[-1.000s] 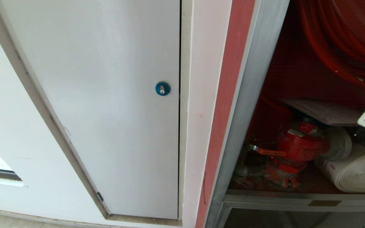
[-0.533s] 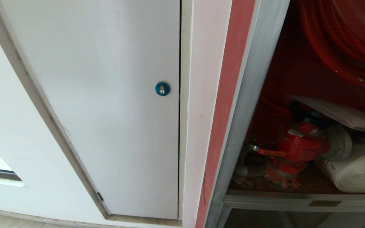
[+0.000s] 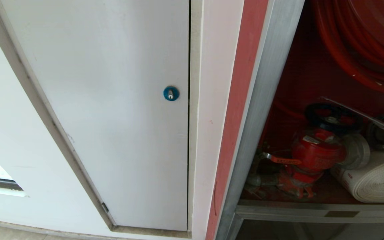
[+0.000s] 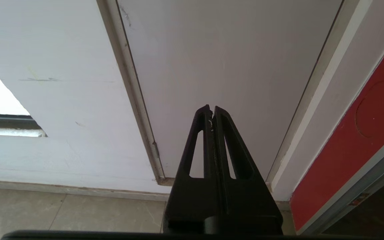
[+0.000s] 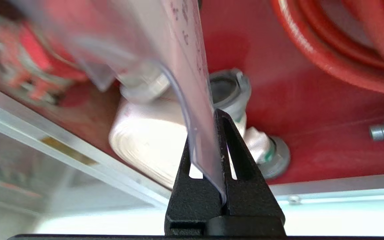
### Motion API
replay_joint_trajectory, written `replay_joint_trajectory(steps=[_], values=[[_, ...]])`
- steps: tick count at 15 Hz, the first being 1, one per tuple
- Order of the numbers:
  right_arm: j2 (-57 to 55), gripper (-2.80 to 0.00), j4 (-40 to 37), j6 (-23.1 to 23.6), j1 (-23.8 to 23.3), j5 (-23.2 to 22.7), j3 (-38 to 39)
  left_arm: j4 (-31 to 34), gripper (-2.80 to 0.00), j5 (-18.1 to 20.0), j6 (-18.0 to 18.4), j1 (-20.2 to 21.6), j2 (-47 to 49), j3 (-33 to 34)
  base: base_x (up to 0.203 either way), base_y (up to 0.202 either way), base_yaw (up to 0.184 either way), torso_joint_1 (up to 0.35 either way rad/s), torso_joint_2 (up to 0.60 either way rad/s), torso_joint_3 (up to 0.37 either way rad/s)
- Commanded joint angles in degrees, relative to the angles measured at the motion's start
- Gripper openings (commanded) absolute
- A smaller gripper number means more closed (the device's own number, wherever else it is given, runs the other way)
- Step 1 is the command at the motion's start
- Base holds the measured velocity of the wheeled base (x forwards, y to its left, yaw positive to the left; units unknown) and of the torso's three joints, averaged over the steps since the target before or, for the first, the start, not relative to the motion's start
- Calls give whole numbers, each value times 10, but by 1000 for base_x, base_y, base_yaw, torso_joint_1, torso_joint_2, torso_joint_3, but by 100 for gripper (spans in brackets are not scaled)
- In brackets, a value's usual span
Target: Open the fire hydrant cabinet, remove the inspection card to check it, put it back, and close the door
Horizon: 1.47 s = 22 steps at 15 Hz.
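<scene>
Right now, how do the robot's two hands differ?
The right hand is shut on the inspection card, inside the red fire hydrant cabinet. The left hand is shut on nothing and hangs before the white panel beside the cabinet. Both are black, with slotted, tapering fingers.

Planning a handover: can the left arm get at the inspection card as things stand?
Probably not. The left end effector, shut, points at the white panel outside the fire hydrant cabinet; the right end effector holds the inspection card inside it.
</scene>
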State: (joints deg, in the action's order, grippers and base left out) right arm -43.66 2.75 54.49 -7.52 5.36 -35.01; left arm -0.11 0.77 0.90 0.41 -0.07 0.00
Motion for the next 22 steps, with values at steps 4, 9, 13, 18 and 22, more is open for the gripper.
replay_joint_trajectory(steps=[4,9,13,18,22], values=[[78,-280,-49,-79,1,-79,-1,-1,-280,0,0,0,1,1,0,0,0,0,0,0],[101,-280,-118,-169,1,-145,-3,-1,-280,0,0,0,1,1,0,0,0,0,0,0],[106,-280,-154,-250,1,-181,-13,-1,-280,0,0,0,1,1,0,0,0,0,0,0],[129,-280,-214,-357,1,-233,-30,-1,-280,0,0,0,1,1,0,0,0,0,0,0],[163,-280,-260,-389,1,-290,-28,0,-280,0,0,0,1,1,0,0,0,0,0,0]])
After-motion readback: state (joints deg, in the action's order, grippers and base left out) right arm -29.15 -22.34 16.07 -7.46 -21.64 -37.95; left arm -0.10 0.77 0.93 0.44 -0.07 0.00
